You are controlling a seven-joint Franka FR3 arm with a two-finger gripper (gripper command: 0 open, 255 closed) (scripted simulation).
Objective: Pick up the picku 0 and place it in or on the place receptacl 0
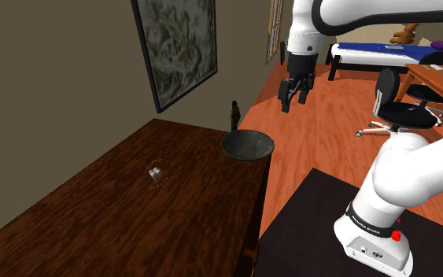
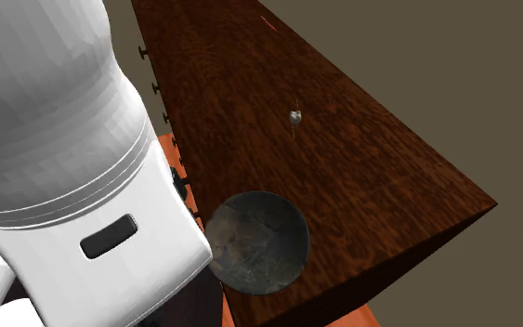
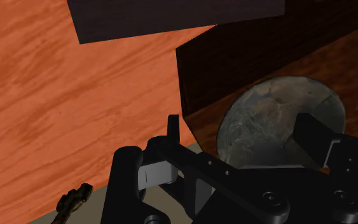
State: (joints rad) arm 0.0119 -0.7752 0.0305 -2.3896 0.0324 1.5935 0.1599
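A small pale glassy object (image 1: 156,175) (image 2: 294,117) rests near the middle of the dark wooden table (image 1: 94,220) (image 2: 361,176). A dark grey bowl (image 1: 248,145) (image 2: 257,241) (image 3: 279,121) sits at the table's corner closest to the arm. My gripper (image 1: 294,98) (image 3: 241,137) hangs high above the floor just beyond that corner, well away from the small object. Its fingers (image 3: 173,130) stand apart with nothing between them, and the bowl lies below, toward one finger.
A small dark figurine (image 1: 235,115) (image 3: 72,202) stands on the floor beyond the table's far edge behind the bowl. A large framed picture (image 1: 176,47) hangs on the wall. An office chair (image 1: 400,110), a bed (image 1: 385,53) and the black stand (image 1: 322,228) occupy the orange wooden floor.
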